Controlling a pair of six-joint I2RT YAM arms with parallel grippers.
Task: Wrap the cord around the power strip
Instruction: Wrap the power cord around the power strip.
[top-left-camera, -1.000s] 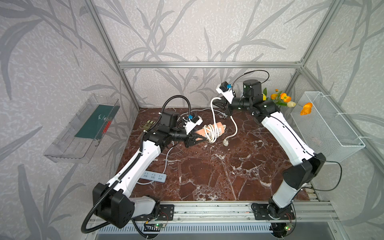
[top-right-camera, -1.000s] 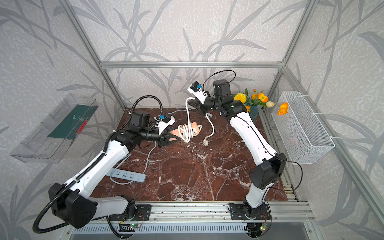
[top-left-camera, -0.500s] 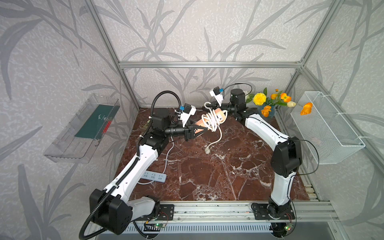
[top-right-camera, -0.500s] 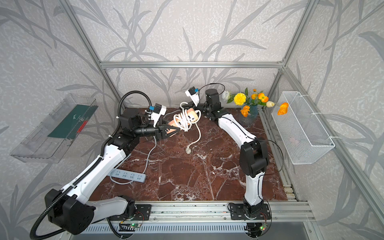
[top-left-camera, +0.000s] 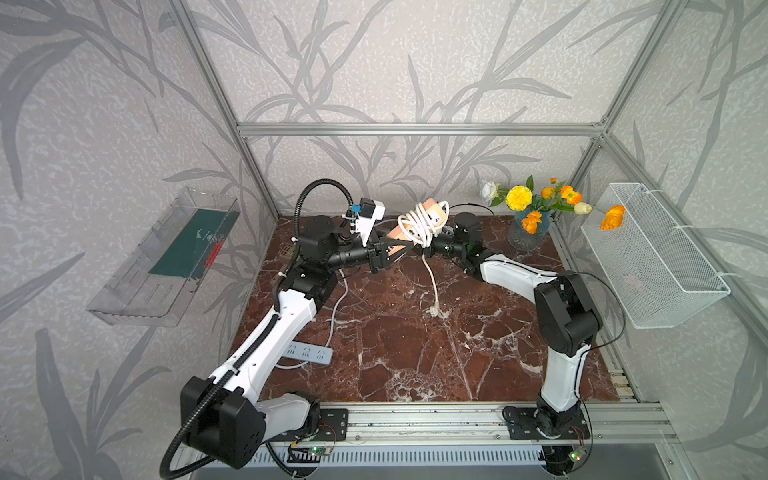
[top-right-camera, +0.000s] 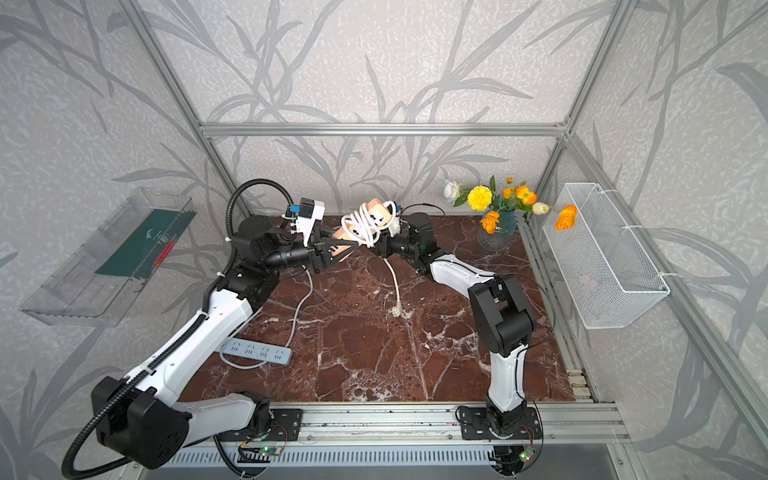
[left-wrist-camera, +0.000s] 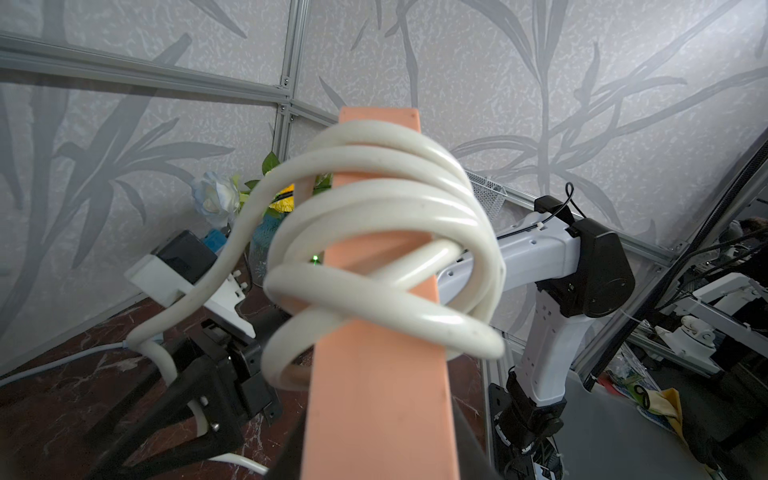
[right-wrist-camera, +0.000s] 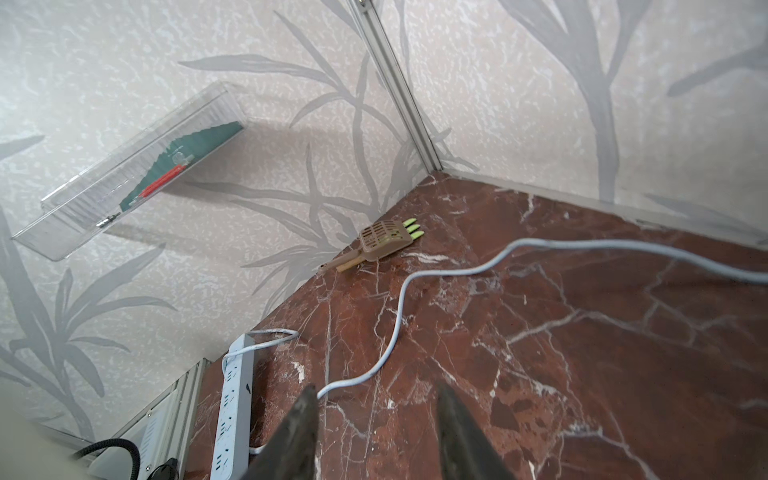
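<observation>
2 robot arms are meeting above the back of a marble table (top-left-camera: 415, 365). 2 strips are showing. 1 peach power strip (top-left-camera: 432, 206) is being held tilted in the air. 1 pale blue strip (top-left-camera: 309, 353) is lying flat near the left edge, its grey lead (top-left-camera: 336, 307) trailing toward the back.

The white cord (top-left-camera: 419, 226) is looping several times around the peach power strip. Its tail is hanging down, and its 1 plug (top-left-camera: 435, 311) is resting on the marble.

The left gripper (top-left-camera: 386, 255) is clamping the strip's lower end, its arm stretching inward. The right gripper (right-wrist-camera: 376, 388) is sitting just beside the coil, its jaws apart and gripping nothing.

1 vase of flowers (top-left-camera: 528, 232) is standing at the back right. 1 wire basket (top-left-camera: 648, 257) and 1 clear shelf (top-left-camera: 166, 257) are hanging on the side walls. Open marble is lying in front of both arms.
</observation>
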